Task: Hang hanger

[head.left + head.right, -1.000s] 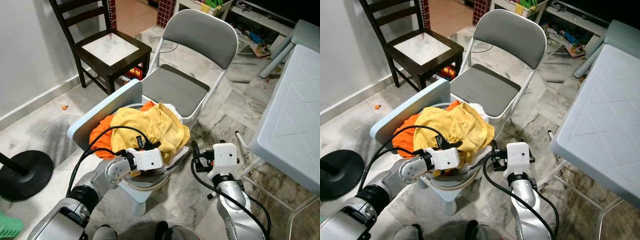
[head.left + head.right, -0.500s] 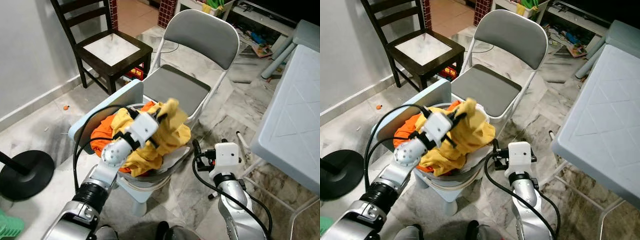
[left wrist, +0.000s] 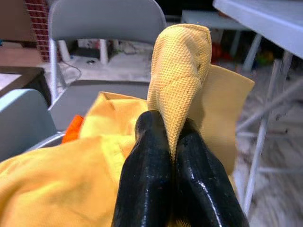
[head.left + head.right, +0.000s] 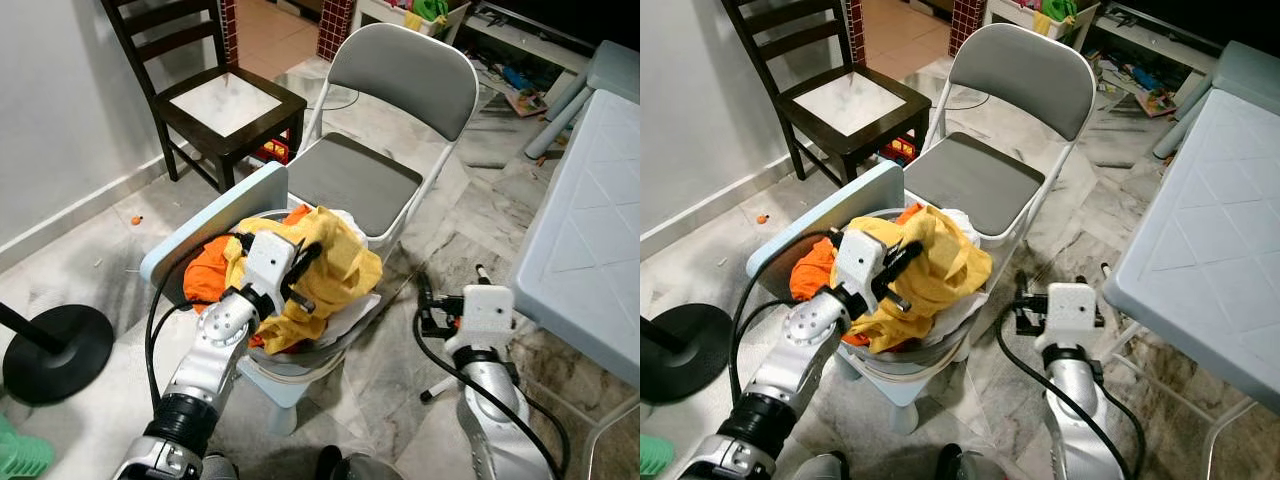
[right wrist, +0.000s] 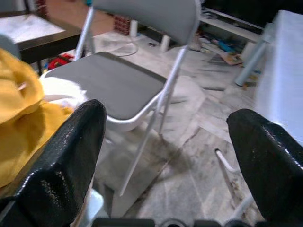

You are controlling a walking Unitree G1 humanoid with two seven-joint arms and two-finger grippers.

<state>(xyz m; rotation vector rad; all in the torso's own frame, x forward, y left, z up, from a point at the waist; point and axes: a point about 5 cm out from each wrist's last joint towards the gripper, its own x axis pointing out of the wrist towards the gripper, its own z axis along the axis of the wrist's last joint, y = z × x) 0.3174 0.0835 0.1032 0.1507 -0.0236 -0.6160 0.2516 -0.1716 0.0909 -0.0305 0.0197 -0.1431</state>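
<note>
Left wrist view: left pincer (image 3: 174,126) pinching yellow cloth (image 3: 180,61); right wrist view: right pincer (image 5: 168,156) spread wide

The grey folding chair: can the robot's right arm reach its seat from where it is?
Probably yes. The right gripper hangs open beside the laundry basket, with only bare floor between it and the grey folding chair. The seat looks close, though the arm would need to reach forward.

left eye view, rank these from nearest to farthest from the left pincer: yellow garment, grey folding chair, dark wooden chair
1. yellow garment: pinched in the left pincer, on top of the basket pile.
2. grey folding chair: just behind the basket, ahead of the pincer.
3. dark wooden chair: farther back, to the robot's left by the wall.
</note>
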